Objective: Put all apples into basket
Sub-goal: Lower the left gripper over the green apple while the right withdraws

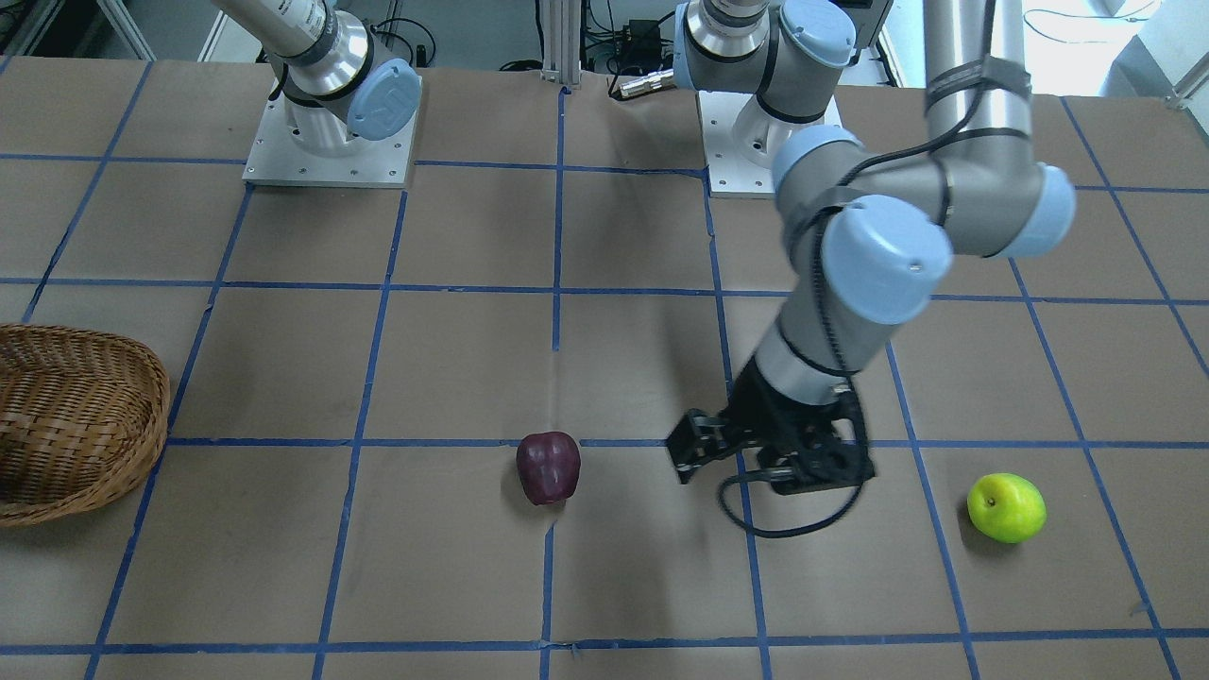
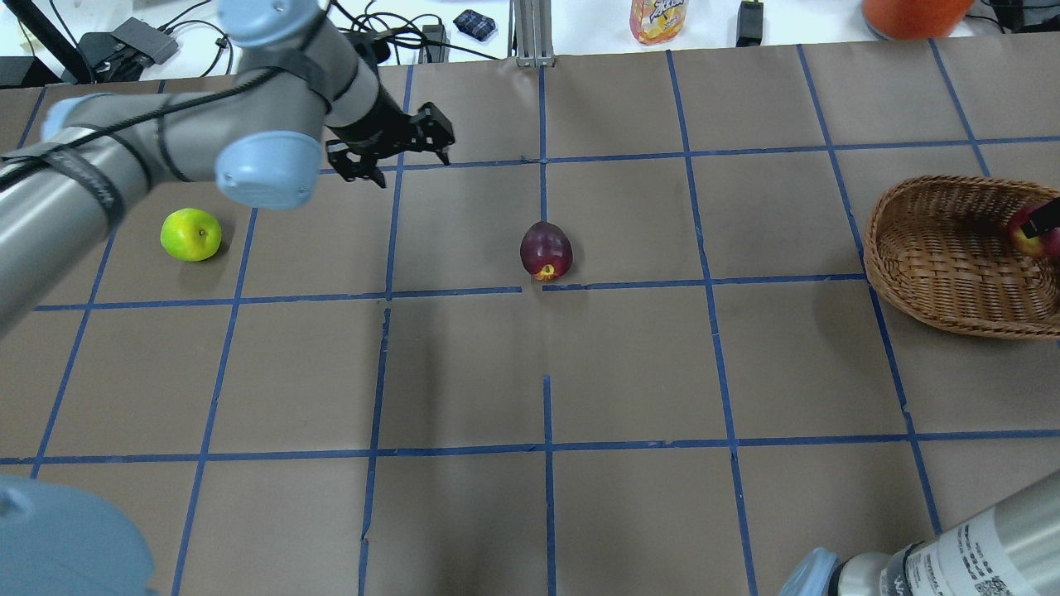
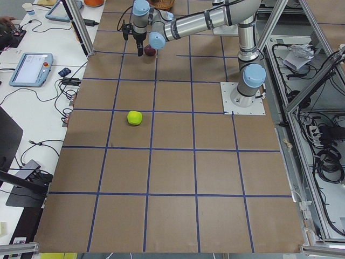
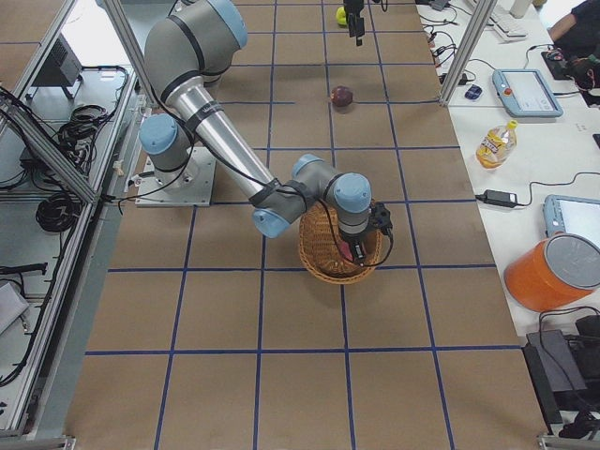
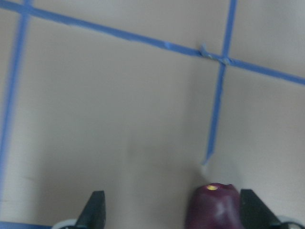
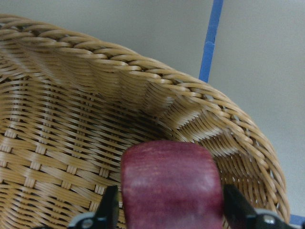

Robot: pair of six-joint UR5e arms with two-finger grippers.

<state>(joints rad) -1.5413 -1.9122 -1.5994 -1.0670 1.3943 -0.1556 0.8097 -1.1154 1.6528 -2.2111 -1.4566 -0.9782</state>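
The dark maroon apple (image 1: 548, 467) (image 2: 546, 250) lies mid-table. My left gripper (image 2: 411, 161) (image 1: 727, 467) is open and empty, apart from it on the green apple's side. In the left wrist view the maroon apple (image 5: 212, 207) shows at the bottom edge, beside the right-hand finger (image 5: 252, 210). The yellow-green apple (image 2: 191, 234) (image 1: 1006, 507) lies alone further left. The wicker basket (image 2: 936, 248) (image 1: 85, 425) stands at the table's right end. My right gripper (image 6: 171, 205) (image 2: 1045, 213) is inside the basket, opening to let go of the red apple (image 6: 171, 183) (image 2: 1025, 236).
Both arm bases (image 1: 331, 142) (image 1: 770, 142) are bolted at the robot's side of the table. A drink bottle (image 2: 658, 16), an orange container (image 2: 911, 12) and cables sit on the white bench past the far edge. Blue tape lines grid the brown table.
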